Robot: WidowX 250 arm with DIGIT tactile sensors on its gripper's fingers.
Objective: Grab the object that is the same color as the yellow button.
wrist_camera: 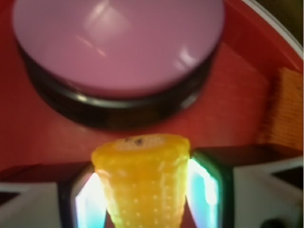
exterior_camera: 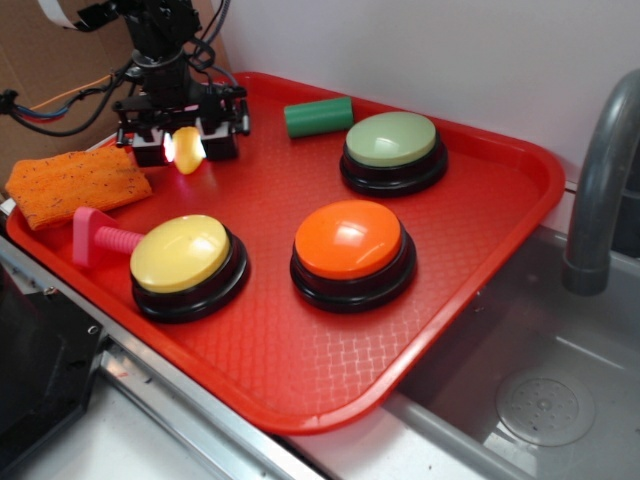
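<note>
Surface: a red plastic tray (exterior_camera: 480, 300) with a waffle texture, set on a metal counter beside a sink (exterior_camera: 540, 400) with a grey faucet (exterior_camera: 600, 180); white wall behind.
Landmark: the yellow button (exterior_camera: 182, 253), a pale-yellow dome on a black base, at the tray's near left part.
Gripper: the gripper (exterior_camera: 186, 148) stands behind the yellow button, toward the tray's far left corner, pointing down from the black arm.
Fingers: closed onto the corn; in the wrist view the two pads (wrist_camera: 88, 202) press against its sides, one on each flank.
Corn: the small yellow toy corn cob (exterior_camera: 188, 150) sits between the fingers, behind the yellow button and well apart from it; the wrist view shows its bumpy rows (wrist_camera: 142, 185) and flat end facing a dome button that looks pinkish there.
Contact with tray: I cannot tell whether the corn touches the tray or hangs just above it.
Orange button: (exterior_camera: 351, 240) right of the yellow button, near it.
Pale-green button: (exterior_camera: 392, 142) behind the orange one.
Green cylinder: (exterior_camera: 318, 116) lying on its side, far behind the yellow button, just left of the pale-green button.
Pink screw toy: (exterior_camera: 98, 238) just left of the yellow button, its threaded end reaching the base.
Orange cloth: (exterior_camera: 78, 184) left of the gripper, at the tray's edge.
</note>
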